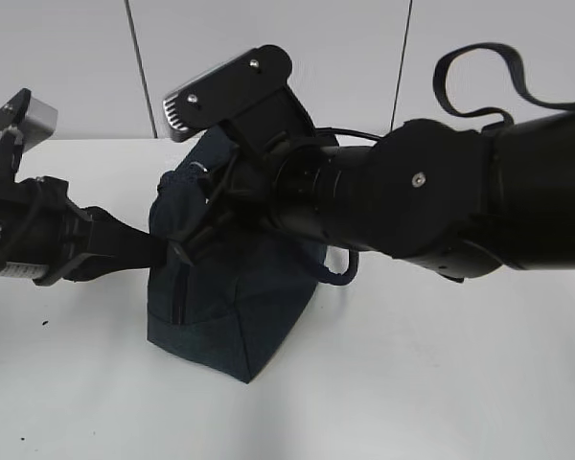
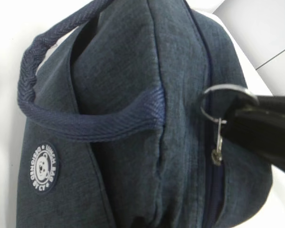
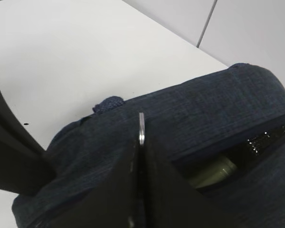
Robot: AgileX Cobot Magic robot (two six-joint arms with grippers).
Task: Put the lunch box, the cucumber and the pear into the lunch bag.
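The dark navy lunch bag (image 1: 232, 305) stands mid-table. It fills the left wrist view (image 2: 133, 95), with a loop handle (image 2: 85, 126) and a round logo patch (image 2: 42, 167). My right gripper (image 3: 141, 142) is shut on the metal ring pull (image 3: 141, 127) at the bag's top, which also shows in the left wrist view (image 2: 223, 100). The zipper gapes beside it, and the lunch box's pale green lid (image 3: 213, 172) shows inside. My left gripper (image 1: 171, 251) pinches the bag's left end. The cucumber shows there too; the pear is hidden.
The white table (image 1: 412, 383) surrounds the bag, with a grey panelled wall behind. The bulky right arm (image 1: 422, 196) hangs over the bag's right half. A black strap loop (image 1: 479, 67) rises above that arm.
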